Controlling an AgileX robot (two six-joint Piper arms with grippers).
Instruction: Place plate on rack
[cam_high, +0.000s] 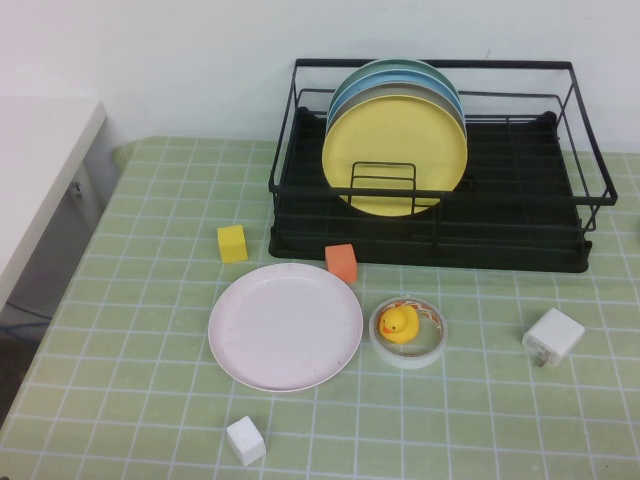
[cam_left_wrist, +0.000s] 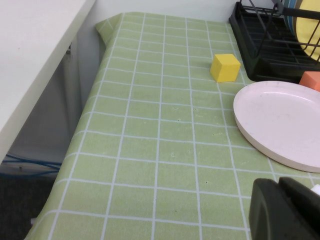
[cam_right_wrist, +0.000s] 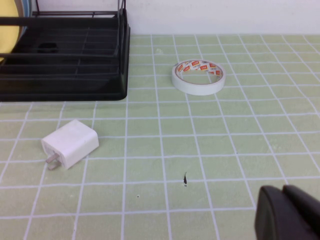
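The left gripper (cam_left_wrist: 285, 210) and right gripper (cam_right_wrist: 290, 212) hover clenched and empty above the tabletop (cam_high: 120, 330), the plate (cam_high: 285, 326) lying before the rack (cam_high: 430, 250).

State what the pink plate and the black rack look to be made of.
Plate: probably matte plastic or melamine; dull, glare-free pale pink surface with faint speckles. Rack: likely coated metal wire over a black plastic tray; thin rigid rods, uniform black finish.

A yellow block (cam_high: 232, 243) and an orange block (cam_high: 341, 262) are set on the green checked tablecloth (cam_high: 120, 330), toward the far side. A rubber duck (cam_high: 398, 322) is seated inside a roll of tape (cam_high: 408, 332) at the middle. A white charger (cam_high: 553, 336) is placed to the right, and a white block (cam_high: 245, 440) lies near the front edge.

A second roll of tape (cam_right_wrist: 198, 77) is seen in the right wrist view.
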